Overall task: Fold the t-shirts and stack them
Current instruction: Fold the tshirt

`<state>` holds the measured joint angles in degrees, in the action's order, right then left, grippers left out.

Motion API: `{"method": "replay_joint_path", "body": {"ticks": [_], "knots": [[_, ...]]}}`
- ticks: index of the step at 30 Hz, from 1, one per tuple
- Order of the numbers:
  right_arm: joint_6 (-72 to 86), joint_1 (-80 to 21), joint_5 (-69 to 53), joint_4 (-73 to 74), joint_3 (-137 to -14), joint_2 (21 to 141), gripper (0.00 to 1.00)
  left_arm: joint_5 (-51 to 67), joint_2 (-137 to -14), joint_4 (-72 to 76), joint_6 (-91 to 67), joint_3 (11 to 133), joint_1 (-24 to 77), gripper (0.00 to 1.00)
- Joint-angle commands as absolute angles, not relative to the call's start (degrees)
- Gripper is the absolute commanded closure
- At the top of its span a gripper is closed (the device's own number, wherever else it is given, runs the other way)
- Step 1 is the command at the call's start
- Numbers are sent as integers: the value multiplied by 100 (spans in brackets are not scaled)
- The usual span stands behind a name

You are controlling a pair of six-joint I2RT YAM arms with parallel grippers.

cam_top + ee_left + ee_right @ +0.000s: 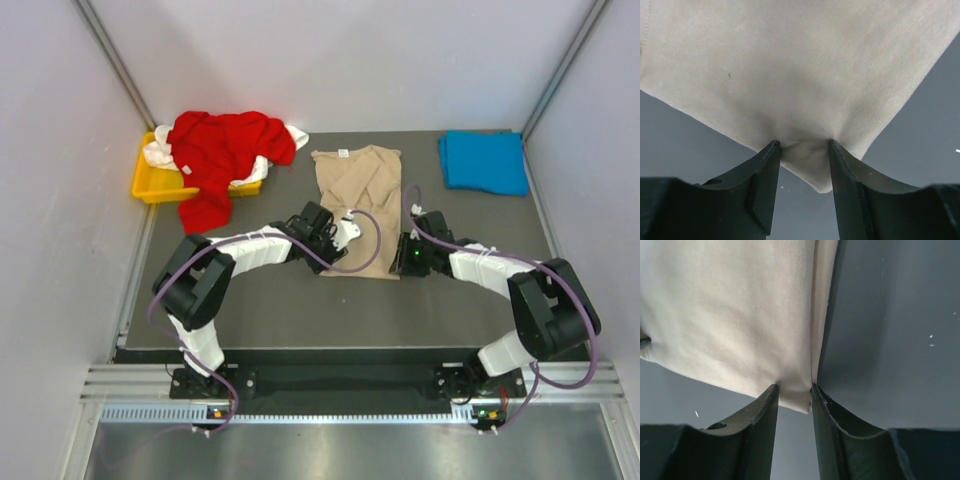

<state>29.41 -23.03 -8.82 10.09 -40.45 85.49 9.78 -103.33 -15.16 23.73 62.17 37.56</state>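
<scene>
Robot lab cell, plain white panel walls (350, 70), alu frame rail (340, 383), dark table (330, 310), bolted arm bases (198, 384)

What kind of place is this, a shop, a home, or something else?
Most likely a robot test booth in a lab: two robot arms are bolted at the edge of a dark table, plain white walls close it in, and a beige shirt and a blue shirt lie on it.

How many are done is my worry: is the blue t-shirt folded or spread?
Folded. The blue t-shirt lies as a compact, straight-edged rectangle at the far right, with no sleeves sticking out.
</scene>
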Motion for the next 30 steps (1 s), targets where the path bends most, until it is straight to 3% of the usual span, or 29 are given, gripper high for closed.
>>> {"method": "replay_joint_path", "body": {"ticks": [1, 4, 10, 17, 20, 25, 27, 28, 29, 30], "knots": [[2945, -2320, -651, 957, -3876, 8482, 66, 545, -10284, -1555, 2663, 5924, 3832, 51], [2883, -2329, -659, 1098, -3850, 8262, 64, 571, -9977, -1713, 2733, 5915, 3946, 47], [2874, -2320, -598, 1573, -3789, 7656, 51, 659, -8747, -1425, 3425, 5477, 3955, 40], [3006, -2329, -835, 1108, -3753, 8173, 48, 659, -8921, -1072, 4438, 4949, 4306, 38], [3058, -2320, -931, 915, -3753, 8411, 58, 711, -9096, -959, 4632, 4834, 4342, 38], [3190, -2320, -1221, 616, -3674, 8587, 85, 616, -9430, -660, 4720, 4816, 4333, 39], [3199, -2312, -1222, 598, -3639, 8543, 92, 545, -9518, -598, 4650, 4799, 4333, 49], [3199, -2294, -1230, 606, -3604, 8482, 94, 501, -9606, -528, 4597, 4808, 4350, 60], [3199, -2277, -1239, 624, -3586, 8447, 96, 475, -9624, -536, 4536, 4825, 4359, 82], [3191, -2268, -1274, 650, -3577, 8403, 100, 466, -9641, -580, 4448, 4843, 4377, 96]]}}
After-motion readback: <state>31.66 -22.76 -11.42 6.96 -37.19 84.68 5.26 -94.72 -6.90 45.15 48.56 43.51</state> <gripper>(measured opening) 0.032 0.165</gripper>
